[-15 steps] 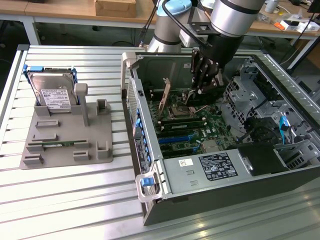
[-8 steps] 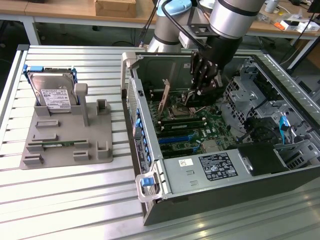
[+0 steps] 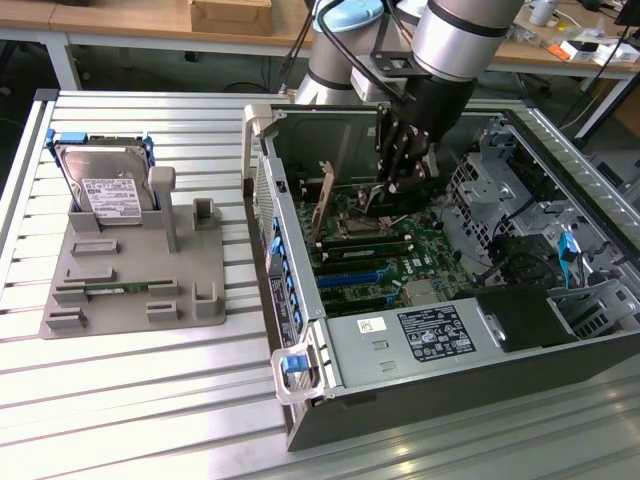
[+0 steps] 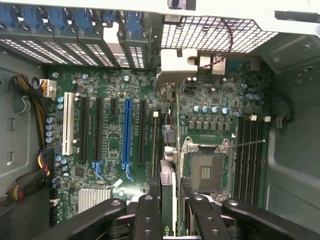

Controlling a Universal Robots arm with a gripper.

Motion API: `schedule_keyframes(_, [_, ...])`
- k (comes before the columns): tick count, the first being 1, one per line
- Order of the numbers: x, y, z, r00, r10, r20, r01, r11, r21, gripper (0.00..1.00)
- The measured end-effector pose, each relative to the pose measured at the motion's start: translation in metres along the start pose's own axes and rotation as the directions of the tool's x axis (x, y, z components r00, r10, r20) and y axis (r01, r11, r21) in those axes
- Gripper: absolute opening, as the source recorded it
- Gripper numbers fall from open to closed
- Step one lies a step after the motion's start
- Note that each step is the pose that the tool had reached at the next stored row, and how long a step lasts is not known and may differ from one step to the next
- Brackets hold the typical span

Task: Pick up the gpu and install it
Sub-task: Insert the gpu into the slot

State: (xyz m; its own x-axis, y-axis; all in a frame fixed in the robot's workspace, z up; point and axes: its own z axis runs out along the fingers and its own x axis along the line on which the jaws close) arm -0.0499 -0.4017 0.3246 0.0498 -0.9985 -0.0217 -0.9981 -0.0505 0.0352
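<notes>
Gripper (image 3: 392,178) inside open PC case (image 3: 300,330), clamped on gpu (image 4: 169,192); card held edge-on, upright, over motherboard (image 4: 105,150) betw. expansion slots & CPU socket (image 4: 206,170). Gray fixture tray (image 3: 130,300) on table (image 3: 150,400) at exterior view's left holds hard drive (image 3: 105,190), memory stick (image 3: 115,290).
</notes>
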Motion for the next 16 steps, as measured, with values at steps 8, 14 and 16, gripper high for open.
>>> schedule_keyframes(8, [0.014, 0.0010, 0.0093, 0.9991, 0.042, -0.0113, -0.042, 0.9991, 0.0005, 0.27])
schedule_keyframes(14, [0.021, 0.0038, 0.0148, 0.9970, 0.062, -0.0466, -0.062, 0.9981, 0.0009, 0.27])
schedule_keyframes(16, [0.025, 0.0060, 0.0173, 0.9971, 0.063, -0.0442, -0.063, 0.9980, 0.0010, 0.27])
